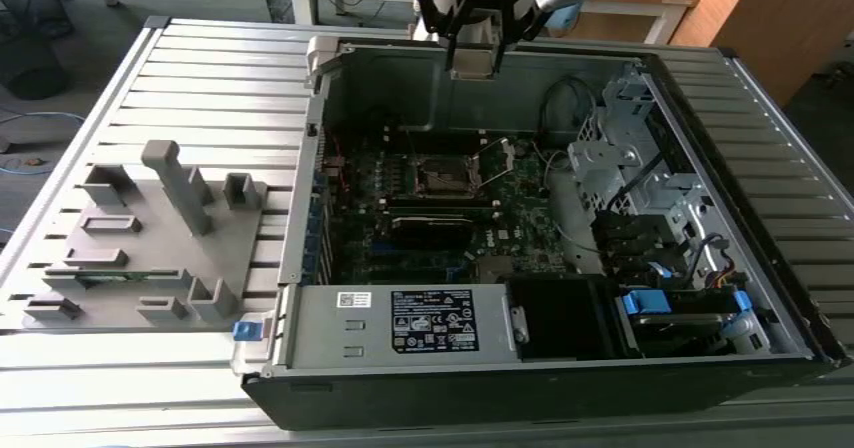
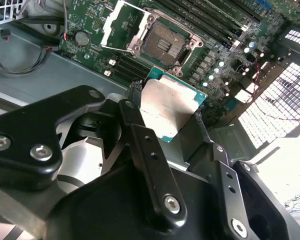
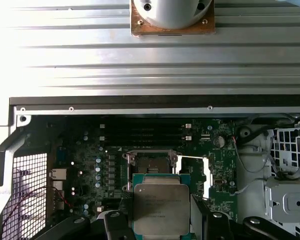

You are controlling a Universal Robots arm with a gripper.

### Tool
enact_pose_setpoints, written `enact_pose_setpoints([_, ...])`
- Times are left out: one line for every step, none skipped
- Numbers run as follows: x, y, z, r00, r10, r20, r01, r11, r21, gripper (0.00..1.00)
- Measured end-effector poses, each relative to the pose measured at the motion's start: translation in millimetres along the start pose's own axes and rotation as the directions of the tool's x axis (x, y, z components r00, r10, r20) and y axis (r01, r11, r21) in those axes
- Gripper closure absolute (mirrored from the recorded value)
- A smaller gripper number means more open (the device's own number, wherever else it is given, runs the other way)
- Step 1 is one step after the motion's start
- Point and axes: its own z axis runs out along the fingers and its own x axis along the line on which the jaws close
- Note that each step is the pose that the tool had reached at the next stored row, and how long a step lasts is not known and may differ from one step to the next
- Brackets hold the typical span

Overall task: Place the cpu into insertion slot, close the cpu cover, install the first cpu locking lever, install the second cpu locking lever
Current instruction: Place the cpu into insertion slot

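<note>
Currently the gripper (image 2: 167, 107) is holding the cpu (image 2: 172, 105) by two opposite edges, its fingers (image 2: 136, 95) pressing in at just the chip's width (the grey lid is facing both wrist cameras). It is hanging above the open computer case (image 1: 387, 93), close to one of its walls. Below and ahead of the fingertips, the insertion slot (image 2: 162, 42) is lying uncovered on the green motherboard (image 2: 90, 25), and the cpu cover (image 2: 119, 22) is standing swung open just beside that socket.
</note>
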Motion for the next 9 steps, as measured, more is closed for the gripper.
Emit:
enact_pose_setpoints([0.0,0.0,0.0,1.0000,0.000,0.0000,0.000,1.0000,0.0000,0.46])
enact_pose_setpoints([0.0,0.0,0.1,1.0000,0.000,0.0000,0.000,1.0000,-0.0001,0.46])
enact_pose_setpoints([0.0,0.0,0.1,1.0000,0.000,0.0001,0.000,1.0000,-0.0002,0.46])
enact_pose_setpoints([0.0,0.0,0.1,1.0000,0.000,0.0001,0.000,1.0000,-0.0002,0.46])
enact_pose_setpoints([0.0,0.0,0.1,1.0000,0.000,0.0001,0.000,1.0000,-0.0002,0.46])
enact_pose_setpoints([0.0,0.0,0.2,1.0000,0.000,0.0000,0.000,1.0000,-0.0002,0.46])
enact_pose_setpoints([0.0,0.0,0.5,1.0000,0.000,0.0001,0.000,1.0000,-0.0003,0.46])
enact_pose_setpoints([0.0,-0.1,1.1,1.0000,0.000,0.0002,0.000,1.0000,-0.0005,0.46])
enact_pose_setpoints([0.0,-0.1,1.7,1.0000,0.000,0.0002,0.000,1.0000,-0.0003,0.46])
